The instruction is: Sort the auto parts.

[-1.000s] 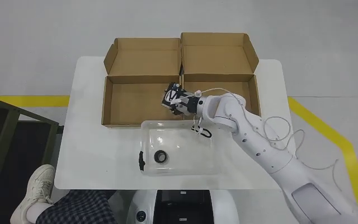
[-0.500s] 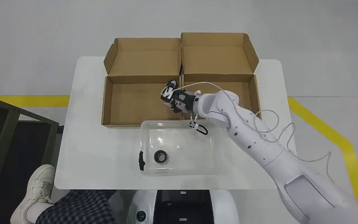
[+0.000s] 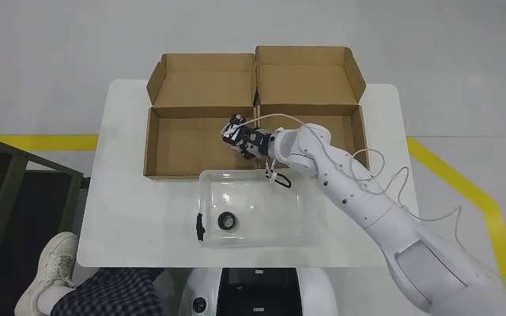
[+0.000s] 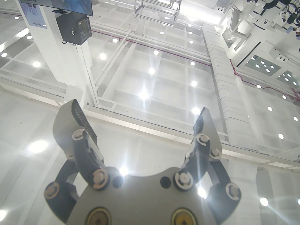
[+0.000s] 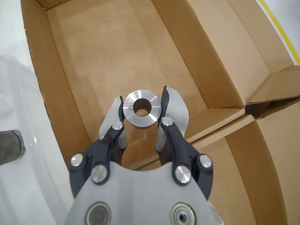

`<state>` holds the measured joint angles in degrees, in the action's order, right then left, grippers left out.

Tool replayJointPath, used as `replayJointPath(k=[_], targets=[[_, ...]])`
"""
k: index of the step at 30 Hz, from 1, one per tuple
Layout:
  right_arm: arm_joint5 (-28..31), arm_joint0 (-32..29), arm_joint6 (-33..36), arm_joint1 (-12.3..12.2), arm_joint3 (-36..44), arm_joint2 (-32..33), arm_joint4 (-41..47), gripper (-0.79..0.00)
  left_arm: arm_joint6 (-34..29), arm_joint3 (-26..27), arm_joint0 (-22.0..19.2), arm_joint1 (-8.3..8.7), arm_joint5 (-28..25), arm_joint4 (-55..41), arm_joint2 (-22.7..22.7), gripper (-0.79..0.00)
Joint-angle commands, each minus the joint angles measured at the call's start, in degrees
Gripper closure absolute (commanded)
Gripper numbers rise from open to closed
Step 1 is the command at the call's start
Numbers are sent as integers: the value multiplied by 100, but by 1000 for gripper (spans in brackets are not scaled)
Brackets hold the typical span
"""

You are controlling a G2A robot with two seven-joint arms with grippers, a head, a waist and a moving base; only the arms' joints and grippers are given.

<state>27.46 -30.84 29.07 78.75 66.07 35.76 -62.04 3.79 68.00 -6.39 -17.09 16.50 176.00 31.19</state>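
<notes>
My right gripper (image 5: 142,105) is shut on a short silver metal bushing (image 5: 142,109) with a round hole through it. It holds the part above the floor of the left cardboard box (image 5: 117,54), close to the wall shared with the right box. From above, the right gripper (image 3: 234,133) hangs over the right end of the left box (image 3: 186,146). A dark ring-shaped part (image 3: 228,221) lies in the clear plastic bin (image 3: 289,237), with a small black part (image 3: 201,227) at the bin's left wall. My left gripper (image 4: 140,120) is open and points up at the ceiling.
The right cardboard box (image 3: 348,134) stands beside the left one, both with lids folded back. The clear bin sits in front of them on the white table (image 3: 118,213). A dark cylinder end (image 5: 10,146) shows inside the bin in the right wrist view.
The right gripper has carried the bushing leftward, from the wall between the boxes to over the left box's floor.
</notes>
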Motion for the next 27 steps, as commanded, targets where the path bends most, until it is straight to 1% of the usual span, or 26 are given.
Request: replayJointPath(k=[1, 5, 9, 17, 22, 27], targets=[[18, 17, 25, 27, -50, -14, -8, -219, 0, 0, 0, 0, 0, 0, 0, -785], [42, 33, 34, 72, -103, -22, -38, -246, 0, 0, 0, 0, 0, 0, 0, -785], [56, 46, 84, 101, -102, -7, -97, -296, 0, 0, 0, 0, 0, 0, 0, -785], [76, 0, 118, 115, 57, 118, -174, -302, 0, 0, 0, 0, 0, 0, 0, -785], [130, -187, 238, 0, 735, 421, -288, -308, 0, 0, 0, 0, 0, 0, 0, -785], [308, -628, 592, -188, 1745, 820, -397, -311, 0, 0, 0, 0, 0, 0, 0, -785]])
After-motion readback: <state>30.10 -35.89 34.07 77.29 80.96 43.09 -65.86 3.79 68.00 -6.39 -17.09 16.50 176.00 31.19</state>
